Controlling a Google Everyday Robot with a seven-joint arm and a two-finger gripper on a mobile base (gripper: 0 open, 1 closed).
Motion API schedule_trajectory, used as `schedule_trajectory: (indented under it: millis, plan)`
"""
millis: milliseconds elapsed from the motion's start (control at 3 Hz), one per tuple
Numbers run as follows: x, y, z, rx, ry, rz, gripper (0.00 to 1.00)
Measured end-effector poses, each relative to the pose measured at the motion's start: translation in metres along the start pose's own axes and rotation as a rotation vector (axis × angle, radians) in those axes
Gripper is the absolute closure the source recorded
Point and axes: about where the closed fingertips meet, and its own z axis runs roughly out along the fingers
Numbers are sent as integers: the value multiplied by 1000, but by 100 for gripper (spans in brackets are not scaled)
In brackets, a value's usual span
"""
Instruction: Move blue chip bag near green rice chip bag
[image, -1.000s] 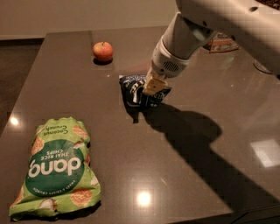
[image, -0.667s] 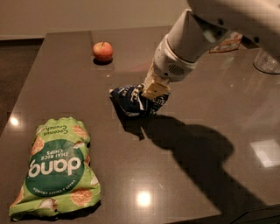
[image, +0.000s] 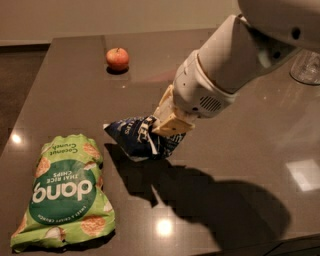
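The blue chip bag (image: 139, 137) is a small crumpled navy foil bag with white lettering, held just above the dark table. My gripper (image: 169, 126) is shut on its right end, with the white arm reaching in from the upper right. The green rice chip bag (image: 66, 192), bright green with white "dang" lettering, lies flat at the front left of the table. The blue bag hangs a short way to the right of and behind the green bag's top edge, apart from it.
A red apple (image: 117, 58) sits at the back of the table (image: 240, 150). A clear glass (image: 306, 66) stands at the right edge. The table's left edge runs beside the green bag, and the front edge lies just below it.
My gripper has carried the blue chip bag forward and to the left, closer to the green bag. The green bag and apple have not moved.
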Motion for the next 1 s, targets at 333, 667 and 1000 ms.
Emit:
schedule_trajectory:
  millis: [333,667,1000]
  plan:
    - [-10,18,2,-13,-31,-16,100]
    - [-26,31,7,-14,-61,-36,82]
    - [-29,33,6,-12,-63,-41,59]
